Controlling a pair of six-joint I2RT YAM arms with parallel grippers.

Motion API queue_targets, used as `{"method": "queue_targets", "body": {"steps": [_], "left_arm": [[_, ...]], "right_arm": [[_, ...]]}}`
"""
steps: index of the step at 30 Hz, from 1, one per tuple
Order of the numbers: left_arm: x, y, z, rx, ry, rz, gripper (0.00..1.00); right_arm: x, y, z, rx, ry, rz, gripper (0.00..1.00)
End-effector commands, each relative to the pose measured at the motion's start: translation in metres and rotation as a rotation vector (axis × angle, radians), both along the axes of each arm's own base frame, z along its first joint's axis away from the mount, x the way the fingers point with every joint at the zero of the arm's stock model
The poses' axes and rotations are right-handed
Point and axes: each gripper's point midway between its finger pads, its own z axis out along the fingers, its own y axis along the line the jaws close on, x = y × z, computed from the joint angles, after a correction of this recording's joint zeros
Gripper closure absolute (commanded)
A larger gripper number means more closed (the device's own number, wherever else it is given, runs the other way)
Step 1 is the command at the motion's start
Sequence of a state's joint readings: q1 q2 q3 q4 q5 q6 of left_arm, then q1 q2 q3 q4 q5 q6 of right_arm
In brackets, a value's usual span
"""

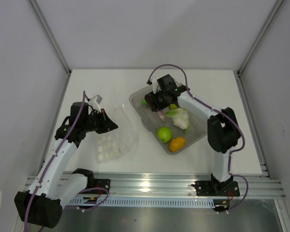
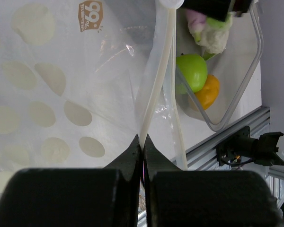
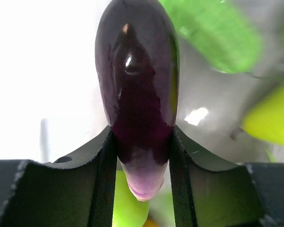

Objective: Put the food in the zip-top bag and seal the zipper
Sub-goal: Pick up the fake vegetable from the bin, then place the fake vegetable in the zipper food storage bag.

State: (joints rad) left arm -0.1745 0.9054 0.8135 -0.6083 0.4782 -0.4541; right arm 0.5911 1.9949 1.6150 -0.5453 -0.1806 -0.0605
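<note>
**Right gripper** (image 3: pixel 142 135): both fingers bear on the lower sides of the purple eggplant (image 3: pixel 137 80), so the piece is pinched. In the top view this gripper sits in the upper left corner of the grey bin (image 1: pixel 195 137), at centre frame.

**Left gripper** (image 2: pixel 142 144): the jaws are pressed together on the mouth edge of the zip-top bag (image 2: pixel 61 94), at the zipper (image 2: pixel 160 80). The bag hangs from this gripper just left of the bin.

**Step in hand (judged):** pick-up of one food item for transfer. No food is visible in the bag.

**Next move (judged):** raise the eggplant above the bin wall, carry it left, and feed it into the bag mouth.

**Surroundings:** cauliflower (image 1: pixel 180 117), green apple (image 1: pixel 164 134) and orange citrus (image 1: pixel 177 143) lie in the bin.

**Obstructions:** the bin's left wall stands across the path to the bag. The limp film may leave the bag mouth too narrow to enter.
</note>
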Motion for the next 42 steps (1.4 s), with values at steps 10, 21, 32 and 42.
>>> {"method": "queue_targets", "body": {"steps": [10,21,32,42], "left_arm": [[0.002,-0.008,0.011,-0.046,-0.012,-0.018,0.99],[-0.003,-0.006,0.009,-0.032,0.0,-0.024,0.99],[-0.008,-0.006,0.009,-0.043,-0.005,-0.024,0.99],[-0.014,-0.006,0.012,-0.045,-0.011,-0.032,0.99]], "right_arm": [[-0.067,0.018,0.185,0.415,0.011,-0.122,1.0],[-0.181,0.082,0.181,0.438,0.3,0.091,1.0],[-0.216,0.098,0.152,0.334,0.448,0.077,1.0],[-0.201,0.117,0.132,0.34,0.508,0.029,1.0]]}}
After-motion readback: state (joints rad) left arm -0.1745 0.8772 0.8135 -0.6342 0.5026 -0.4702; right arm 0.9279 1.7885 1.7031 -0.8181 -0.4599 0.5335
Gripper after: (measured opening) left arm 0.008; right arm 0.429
